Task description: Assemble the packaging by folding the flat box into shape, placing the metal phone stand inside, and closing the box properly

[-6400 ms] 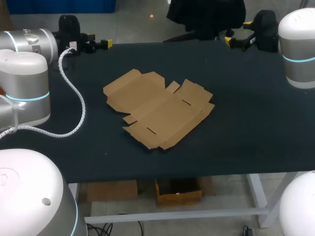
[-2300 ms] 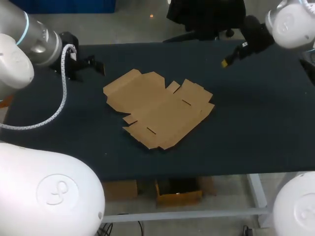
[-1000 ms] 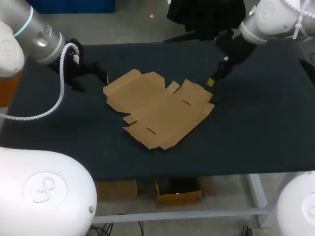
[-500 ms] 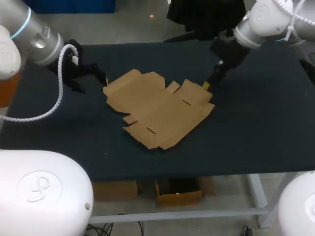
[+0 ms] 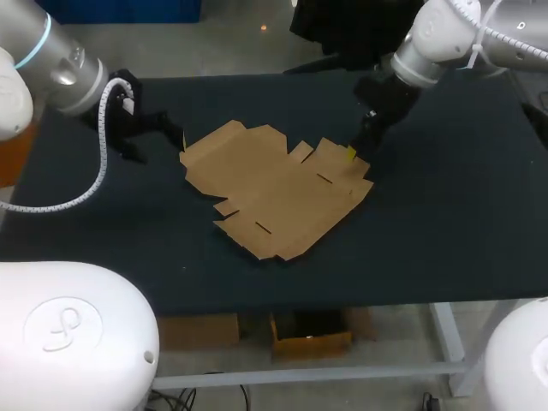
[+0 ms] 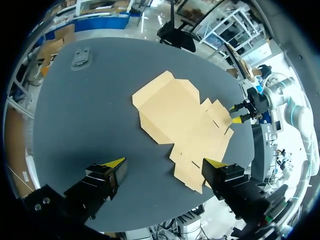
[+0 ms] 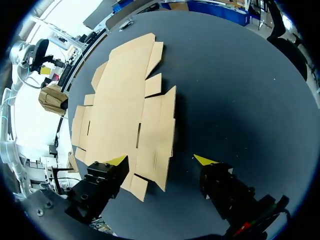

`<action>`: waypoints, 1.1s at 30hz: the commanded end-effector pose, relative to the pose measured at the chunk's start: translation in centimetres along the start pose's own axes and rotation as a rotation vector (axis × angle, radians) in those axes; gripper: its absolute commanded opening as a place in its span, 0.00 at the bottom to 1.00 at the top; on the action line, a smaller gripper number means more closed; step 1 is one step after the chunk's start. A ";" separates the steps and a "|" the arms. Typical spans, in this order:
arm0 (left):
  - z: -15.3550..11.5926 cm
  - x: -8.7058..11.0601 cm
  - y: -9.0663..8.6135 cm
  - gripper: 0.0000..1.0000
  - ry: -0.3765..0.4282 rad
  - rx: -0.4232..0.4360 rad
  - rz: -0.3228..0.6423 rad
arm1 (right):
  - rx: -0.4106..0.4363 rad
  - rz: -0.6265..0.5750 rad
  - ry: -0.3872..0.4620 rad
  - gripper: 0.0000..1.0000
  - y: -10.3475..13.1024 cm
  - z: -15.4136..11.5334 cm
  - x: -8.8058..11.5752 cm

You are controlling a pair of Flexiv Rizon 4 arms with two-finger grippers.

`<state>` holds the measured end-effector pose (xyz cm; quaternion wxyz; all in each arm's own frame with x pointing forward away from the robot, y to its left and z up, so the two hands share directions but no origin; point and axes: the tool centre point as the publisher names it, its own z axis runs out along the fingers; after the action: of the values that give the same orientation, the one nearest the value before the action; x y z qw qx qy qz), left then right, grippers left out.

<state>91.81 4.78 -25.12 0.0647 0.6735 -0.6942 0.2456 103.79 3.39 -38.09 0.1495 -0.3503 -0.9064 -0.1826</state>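
Head view: a flat brown cardboard box blank (image 5: 278,188) lay unfolded mid-table on the dark tabletop (image 5: 445,214).
The right gripper (image 7: 161,160), spread wide, straddled its right edge, likely to start a fold; the left gripper (image 6: 164,162), also spread, hung beside the opposite edge. The phone stand showed only in the wrist views.

Plain tan flat box (image 5: 278,190), dark blue-black table (image 5: 445,223), black left end effector (image 6: 164,162) and right end effector (image 7: 161,159), yellow-tipped

The flat box (image 5: 274,188) lies flat mid-worktop (image 5: 445,223), with bare surface on every side. The left gripper (image 6: 164,163), fingers spread, stands beside its far left corner. The right gripper (image 7: 161,160), also spread, stands over its far right flap.
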 end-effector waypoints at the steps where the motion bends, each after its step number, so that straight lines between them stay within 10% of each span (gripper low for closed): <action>1: 0.1 -0.1 -0.1 1.00 -0.005 -0.002 -0.004 | 0.050 0.002 0.059 0.73 1.0 0.8 -0.8; 18: 0.6 -0.7 -0.2 1.00 -0.006 0.002 -0.026 | 0.080 0.038 0.105 0.35 1.0 2.5 -0.2; 21: 0.7 -0.7 -0.2 1.00 -0.004 -0.001 -0.029 | 0.079 0.052 0.103 0.00 0.9 2.6 0.0; 33: 0.4 -0.5 0.1 1.00 -0.004 -0.006 -0.022 | -0.020 0.130 0.072 0.00 0.0 2.1 0.8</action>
<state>91.94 5.12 -25.97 0.0695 0.6807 -0.6869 0.2450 104.22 5.26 -40.02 0.2061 -0.3969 -0.8764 -0.1786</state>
